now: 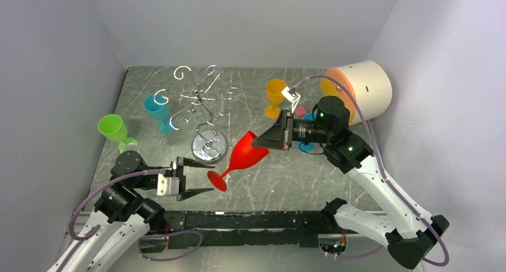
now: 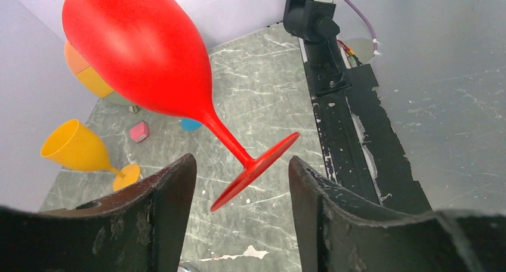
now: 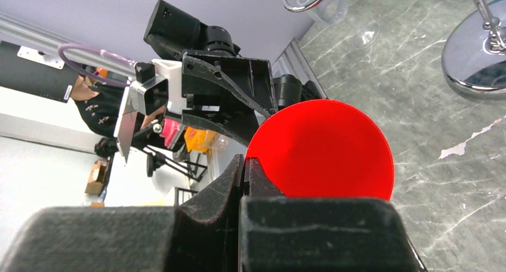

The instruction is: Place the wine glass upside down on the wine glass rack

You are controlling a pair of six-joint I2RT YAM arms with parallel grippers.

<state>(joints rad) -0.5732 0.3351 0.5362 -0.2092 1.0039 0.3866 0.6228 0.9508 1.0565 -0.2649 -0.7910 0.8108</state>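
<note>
Top external view, read from 9 o'clock across to 3 o'clock: a lime-green plastic goblet [image 1: 112,127] stands upright by the left wall; a teal plastic goblet [image 1: 157,109] stands just at its 2 o'clock; the silver wire wine glass rack [image 1: 200,99], with curled arms over a round shiny base, stands at the teal goblet's 3 o'clock, and no glass hangs on it. At the rack's 6 o'clock the left gripper [image 1: 194,178] points toward 3 o'clock with its jaws spread and nothing held. The red plastic wine glass [image 1: 241,157] is between the two arms, at the rack base's 4 o'clock, tilted with its foot toward 8 o'clock and its bowl toward 2 o'clock; the right gripper [image 1: 260,142] meets the bowl's rim. An orange plastic goblet [image 1: 275,93] stands upright at 12 o'clock of that gripper; a cream cylinder with an orange end face [image 1: 367,90] lies on its side at the far right.

Left wrist view adds what the overhead cannot: the glass [image 2: 143,51] slants down so that stem and foot sit between the spread fingers [image 2: 170,200] of the left gripper [image 2: 240,161]; whether the foot touches either finger I cannot tell; a small pink block [image 2: 139,130] lies on the grey marbled table [image 2: 262,87].

Right wrist view alone looks into the bowl's mouth [image 3: 325,147]; the right gripper [image 3: 244,170] has its jaws pinching the rim.
</note>
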